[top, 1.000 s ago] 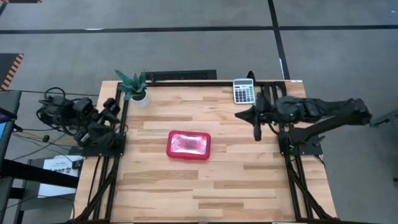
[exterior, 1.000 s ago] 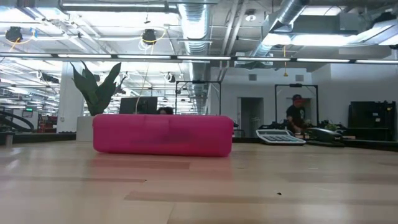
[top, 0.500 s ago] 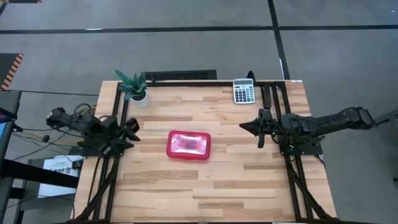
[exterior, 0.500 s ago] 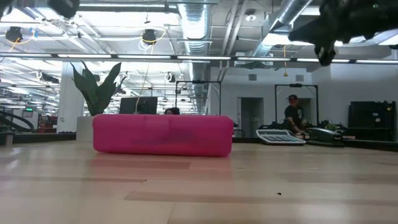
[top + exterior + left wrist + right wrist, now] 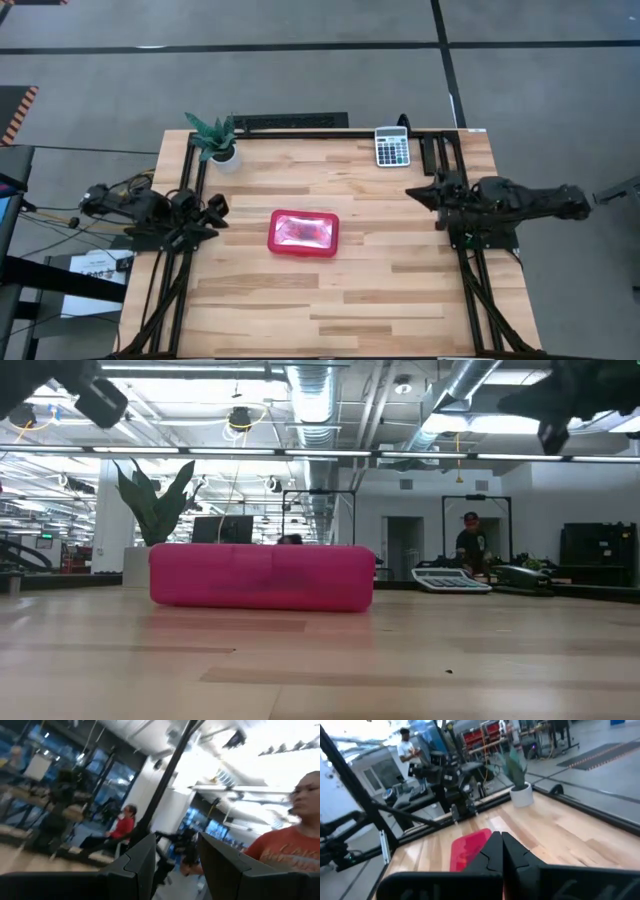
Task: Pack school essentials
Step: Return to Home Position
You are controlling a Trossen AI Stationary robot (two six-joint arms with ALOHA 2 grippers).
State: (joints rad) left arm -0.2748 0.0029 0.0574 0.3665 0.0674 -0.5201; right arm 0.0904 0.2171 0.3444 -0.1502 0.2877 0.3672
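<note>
The left fingers (image 5: 212, 208) hang over the black frame rail at the left edge of the light wooden counter (image 5: 330, 300), raised well above the boards. In the left wrist view the two dark fingers (image 5: 137, 862) stand partly open with a clear gap between them and nothing in it; a person in an orange shirt (image 5: 292, 847) shows in the room beyond. Behind them, at the far left corner, stands a small potted green plant (image 5: 214, 138).

A pink plastic box with rounded corners (image 5: 303, 232) lies flat near the middle of the counter, lid up, well apart from both pairs of fingers and roughly between them. What it holds cannot be made out. In the low view it sits flat on the boards (image 5: 262, 576).

A grey calculator (image 5: 392, 147) lies at the far edge, right of centre. The right fingers (image 5: 420, 193) hover by the right rail, pointing inward towards the box (image 5: 467, 851); they are pressed together (image 5: 492, 852), holding nothing.
</note>
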